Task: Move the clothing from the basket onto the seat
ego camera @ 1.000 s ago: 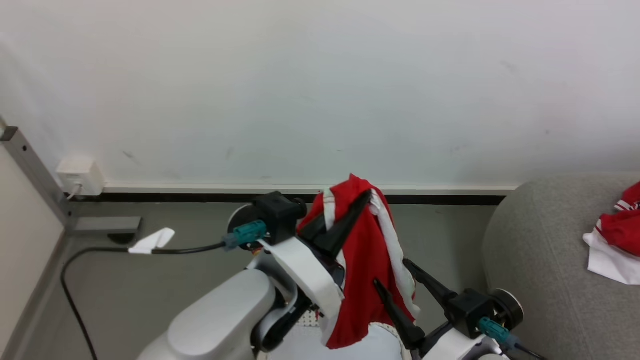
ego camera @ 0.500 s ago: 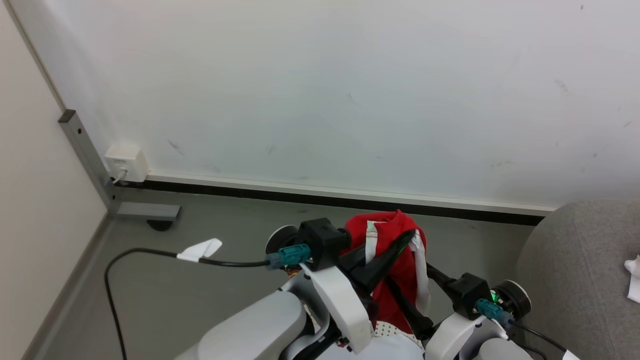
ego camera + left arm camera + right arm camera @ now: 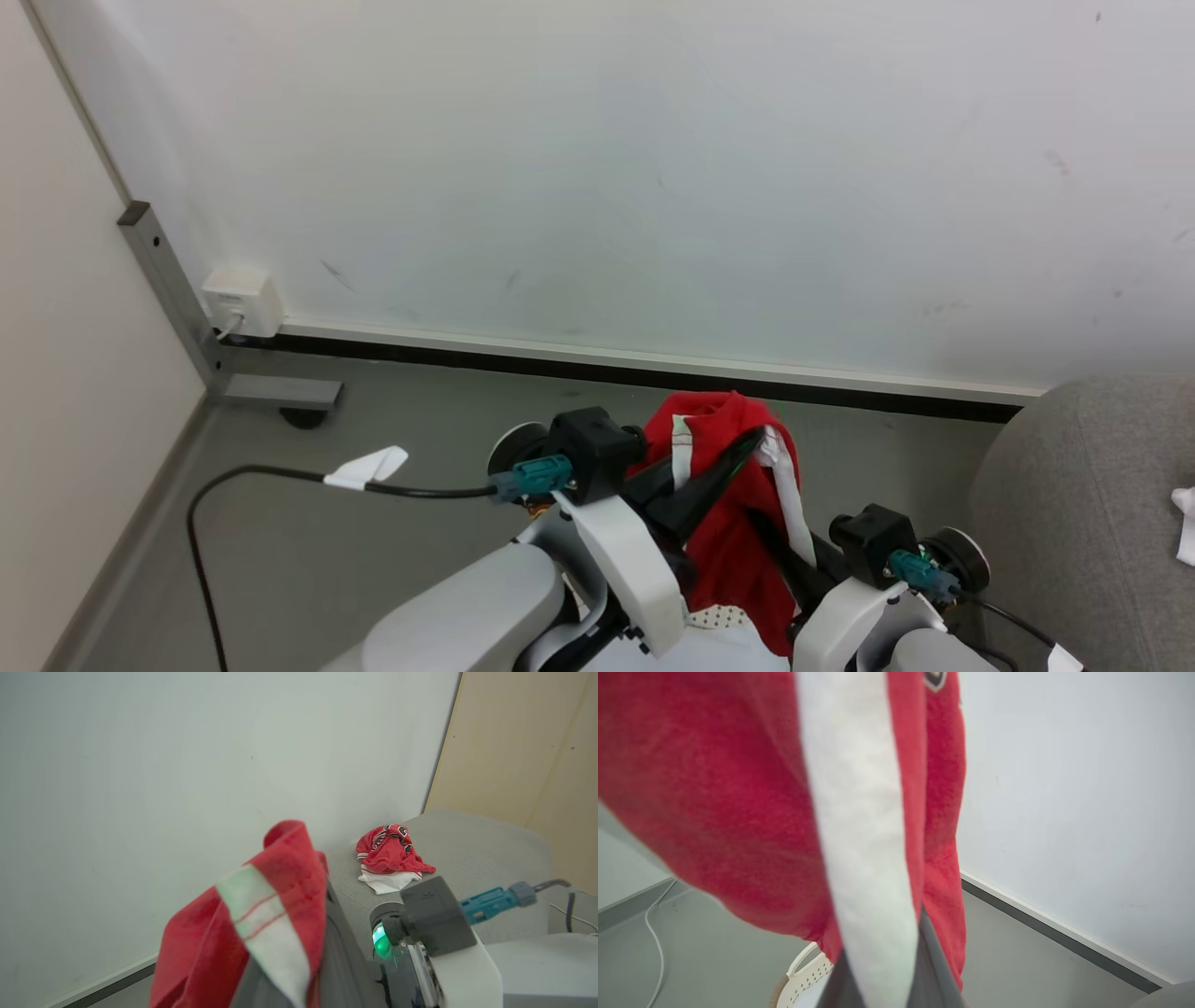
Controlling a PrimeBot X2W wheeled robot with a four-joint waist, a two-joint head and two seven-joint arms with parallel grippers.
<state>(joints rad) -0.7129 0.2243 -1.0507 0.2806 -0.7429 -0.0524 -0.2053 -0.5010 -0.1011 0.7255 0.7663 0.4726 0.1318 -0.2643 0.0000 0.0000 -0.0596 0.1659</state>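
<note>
A red garment [image 3: 738,523] with white trim hangs in front of me, draped over my left gripper [image 3: 758,437], which is shut on its upper fold. My right gripper [image 3: 780,555] reaches up from the lower right and is shut on the hanging cloth. In the right wrist view its fingers [image 3: 934,970] pinch the white stripe of the red garment [image 3: 738,812]. Below the garment shows a piece of the basket [image 3: 803,975]. The grey seat [image 3: 476,844] holds a red lettered jersey [image 3: 390,851] lying on a white garment [image 3: 385,884].
A white wall with a black baseboard [image 3: 597,366] runs behind. A black cable [image 3: 280,476] crosses the grey floor at the left, near a wall socket [image 3: 243,301] and a metal post [image 3: 173,289]. The seat's rounded end [image 3: 1074,495] stands at the right.
My right gripper has gone from open beside the hanging red garment to shut on it. The head camera has turned left, so the seat sits further right in view.
</note>
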